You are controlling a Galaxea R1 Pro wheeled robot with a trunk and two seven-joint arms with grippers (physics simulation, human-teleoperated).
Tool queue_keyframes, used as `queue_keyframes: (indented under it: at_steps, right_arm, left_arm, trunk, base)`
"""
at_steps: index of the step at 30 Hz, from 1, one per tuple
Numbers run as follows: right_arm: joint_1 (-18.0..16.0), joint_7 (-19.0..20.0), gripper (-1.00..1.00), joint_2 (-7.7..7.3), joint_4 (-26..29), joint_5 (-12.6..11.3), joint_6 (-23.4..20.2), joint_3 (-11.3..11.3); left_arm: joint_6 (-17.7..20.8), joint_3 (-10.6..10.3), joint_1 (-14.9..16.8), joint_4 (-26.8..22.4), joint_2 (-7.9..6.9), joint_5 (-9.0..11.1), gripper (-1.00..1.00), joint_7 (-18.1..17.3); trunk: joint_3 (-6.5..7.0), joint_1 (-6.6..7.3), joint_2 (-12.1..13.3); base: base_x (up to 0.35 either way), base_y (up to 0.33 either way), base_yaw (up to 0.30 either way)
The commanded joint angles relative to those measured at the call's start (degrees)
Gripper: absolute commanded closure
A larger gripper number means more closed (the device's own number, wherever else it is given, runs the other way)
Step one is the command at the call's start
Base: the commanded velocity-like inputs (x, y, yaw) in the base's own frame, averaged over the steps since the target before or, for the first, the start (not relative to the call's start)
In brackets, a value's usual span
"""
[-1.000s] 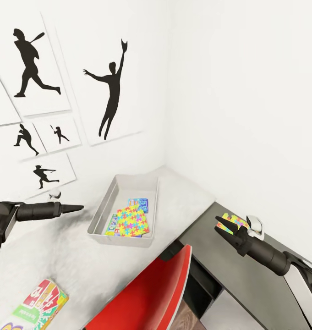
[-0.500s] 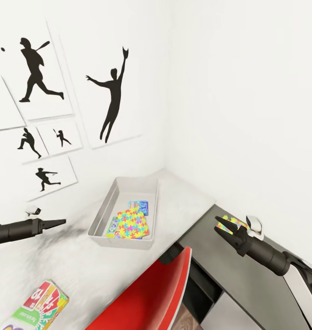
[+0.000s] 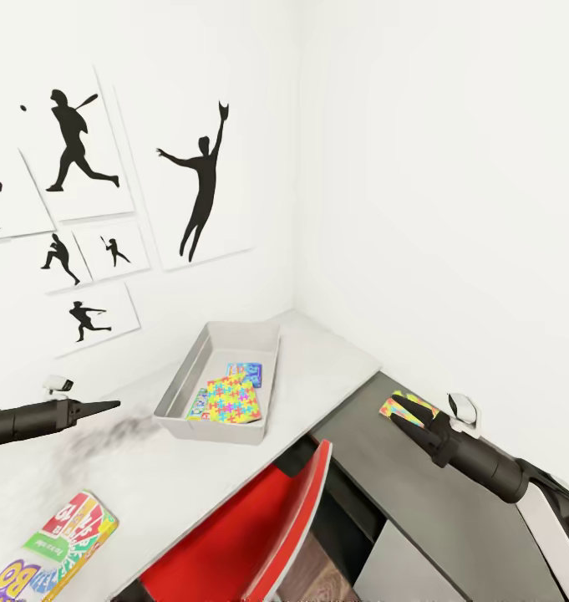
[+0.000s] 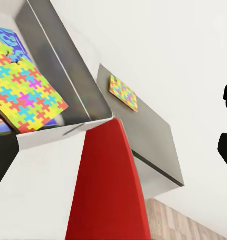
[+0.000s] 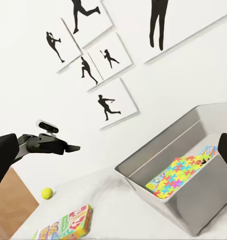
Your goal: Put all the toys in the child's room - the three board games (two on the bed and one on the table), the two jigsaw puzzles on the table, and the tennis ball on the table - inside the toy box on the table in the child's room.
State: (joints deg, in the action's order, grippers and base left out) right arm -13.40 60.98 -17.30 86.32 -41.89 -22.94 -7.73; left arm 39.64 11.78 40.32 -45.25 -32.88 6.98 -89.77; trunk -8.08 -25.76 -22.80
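Note:
The light-grey toy box stands on the pale table by the corner. Inside lie a jigsaw puzzle and a blue board game, with another box edge under them. The second jigsaw puzzle lies on the lower dark cabinet; my right gripper hovers open well away from it. A red-and-green board game rests near the table's front left. The tennis ball sits beyond it. My left gripper hangs open and empty left of the toy box.
A red chair stands tucked at the table's front, between the two arms. White walls close the corner behind the table, with black baseball silhouettes on the left wall. Wood floor shows beside the cabinet.
The head view has shifted a little. My left arm has pulled back to the left and lower, away from the toy box. The right gripper stays away from the second puzzle.

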Motion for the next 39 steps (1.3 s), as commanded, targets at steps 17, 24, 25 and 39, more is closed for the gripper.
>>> queue_keyframes:
  at_steps: [17, 24, 25, 39]
  right_arm:
    - [-0.04, -0.18, -1.0, 0.04, 0.02, -0.34, -0.46, 0.23]
    - [-0.04, -1.35, -1.0, 0.07, 0.0, 0.58, -0.52, 0.33]
    - [-0.04, -1.71, -1.0, 0.07, 0.02, 0.82, -0.53, 0.34]
    - [-0.04, -2.11, -1.0, 0.07, 0.05, 1.07, -0.76, 0.27]
  left_arm:
    - [0.7, 0.17, 0.04, -0.15, -0.13, 0.05, -1.0, -0.23]
    - [0.69, 0.14, 0.03, -0.18, -0.11, 0.05, -1.0, -0.23]
    - [0.67, 0.13, 0.06, -0.19, -0.09, 0.05, -1.0, -0.23]
    - [0.62, 0.17, 0.03, -0.19, -0.14, 0.06, -1.0, -0.23]
  trunk:
    - [0.17, -0.02, -0.12]
    - [0.17, -0.02, -0.12]
    - [0.17, -0.02, -0.12]
    - [0.17, -0.02, -0.12]
  base:
    - [-0.13, 0.016, 0.105]
    - [-0.149, 0.133, 0.168]
    - [-0.034, 0.026, 0.028]
    - [-0.017, 0.006, 0.007]
